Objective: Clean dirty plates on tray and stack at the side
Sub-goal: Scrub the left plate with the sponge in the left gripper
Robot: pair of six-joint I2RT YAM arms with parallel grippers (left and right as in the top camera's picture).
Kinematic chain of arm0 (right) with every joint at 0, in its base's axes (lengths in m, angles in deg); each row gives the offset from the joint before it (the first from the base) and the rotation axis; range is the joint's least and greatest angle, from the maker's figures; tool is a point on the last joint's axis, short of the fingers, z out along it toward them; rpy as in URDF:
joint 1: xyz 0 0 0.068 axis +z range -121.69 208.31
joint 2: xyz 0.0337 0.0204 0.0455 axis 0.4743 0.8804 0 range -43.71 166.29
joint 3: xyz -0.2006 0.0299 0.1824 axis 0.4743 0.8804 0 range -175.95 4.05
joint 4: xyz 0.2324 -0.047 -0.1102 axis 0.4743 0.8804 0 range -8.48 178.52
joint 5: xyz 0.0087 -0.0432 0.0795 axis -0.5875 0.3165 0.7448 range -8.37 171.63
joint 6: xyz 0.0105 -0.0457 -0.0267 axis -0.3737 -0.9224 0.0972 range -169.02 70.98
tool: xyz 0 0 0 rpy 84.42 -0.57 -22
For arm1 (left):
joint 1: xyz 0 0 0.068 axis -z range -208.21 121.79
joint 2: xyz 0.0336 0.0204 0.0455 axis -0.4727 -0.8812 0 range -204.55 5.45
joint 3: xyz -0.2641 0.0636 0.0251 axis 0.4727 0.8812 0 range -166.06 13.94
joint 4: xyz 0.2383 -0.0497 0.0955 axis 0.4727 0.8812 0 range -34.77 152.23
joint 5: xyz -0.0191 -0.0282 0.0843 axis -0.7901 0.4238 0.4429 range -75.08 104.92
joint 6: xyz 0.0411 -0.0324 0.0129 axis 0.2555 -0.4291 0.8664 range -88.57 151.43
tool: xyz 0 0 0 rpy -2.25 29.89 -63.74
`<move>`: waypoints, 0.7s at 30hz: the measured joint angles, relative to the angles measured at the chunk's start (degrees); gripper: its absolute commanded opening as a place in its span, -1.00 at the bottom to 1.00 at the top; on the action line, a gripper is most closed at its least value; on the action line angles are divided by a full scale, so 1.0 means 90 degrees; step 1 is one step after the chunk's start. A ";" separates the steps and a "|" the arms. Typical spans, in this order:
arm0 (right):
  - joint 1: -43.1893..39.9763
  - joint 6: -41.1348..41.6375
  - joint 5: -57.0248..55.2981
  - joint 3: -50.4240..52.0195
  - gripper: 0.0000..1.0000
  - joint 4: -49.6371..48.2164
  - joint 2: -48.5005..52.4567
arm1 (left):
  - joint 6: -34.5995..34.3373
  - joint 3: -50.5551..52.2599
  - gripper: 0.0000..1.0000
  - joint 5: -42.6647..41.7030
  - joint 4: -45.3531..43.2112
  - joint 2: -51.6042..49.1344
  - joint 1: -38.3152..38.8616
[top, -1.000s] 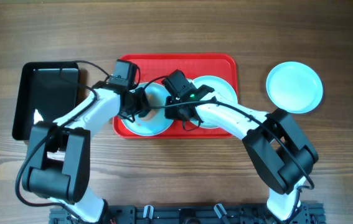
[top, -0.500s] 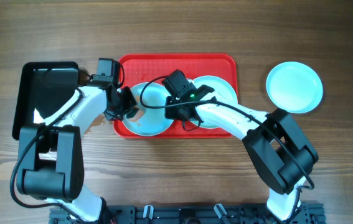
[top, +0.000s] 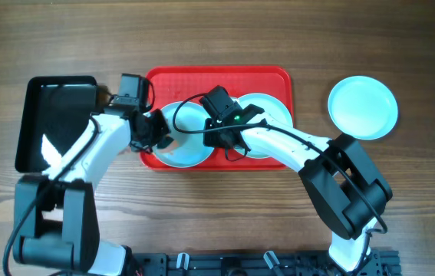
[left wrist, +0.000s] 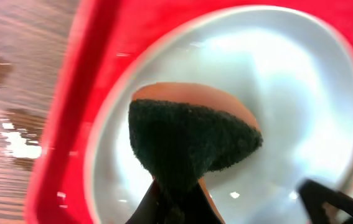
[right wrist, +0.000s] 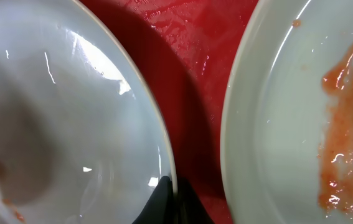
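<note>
The red tray (top: pixel 217 78) holds two pale blue plates. Over the left plate (top: pixel 190 150), near its left edge, my left gripper (top: pixel 156 132) is shut on a dark green and orange sponge (left wrist: pixel 188 137), which is lifted just above the wet plate (left wrist: pixel 276 81). My right gripper (top: pixel 219 138) is shut on that same plate's right rim (right wrist: pixel 164 155), one finger inside and one outside. Orange smears show on the right plate (right wrist: pixel 288 124), which lies beside it on the tray (right wrist: pixel 188 62). A third plate (top: pixel 361 107) sits on the table to the right of the tray.
A black rectangular tray (top: pixel 56 123) lies on the wooden table to the left of the red tray. Water spots (left wrist: pixel 14 143) mark the wood by the red tray's left rim (left wrist: pixel 83 93). Both arms cross the tray's front half.
My left gripper has slid the sponge leftwards from the plate's middle to its left edge. The right gripper has kept its hold on the rim without moving.
</note>
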 measured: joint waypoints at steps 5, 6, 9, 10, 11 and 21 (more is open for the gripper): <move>0.0000 0.0002 0.0000 0.0000 -0.91 0.0002 0.0000 | -0.0075 0.0005 -0.92 -0.0032 -0.0376 0.0005 0.0398; 0.0000 0.0000 0.0000 0.0000 -0.91 0.0002 0.0000 | -0.0138 0.0005 -0.92 -0.0034 -0.0464 -0.0024 0.0449; 0.0000 0.0000 0.0000 0.0000 -0.91 0.0005 0.0000 | -0.0345 0.0005 -0.92 -0.0053 -0.0610 -0.0199 0.0534; 0.0000 0.0000 0.0000 0.0000 -0.92 0.0005 0.0000 | -0.0389 0.0005 -0.92 -0.0053 -0.0641 -0.0262 0.0551; 0.0000 0.0000 0.0000 0.0000 -0.91 0.0007 0.0000 | -0.0440 0.0005 -0.92 -0.0053 -0.0656 -0.0345 0.0568; -0.0002 0.0000 -0.0022 0.0000 -0.91 0.0024 0.0000 | -0.0593 0.0005 -0.92 0.0051 -0.0707 -0.0614 0.0920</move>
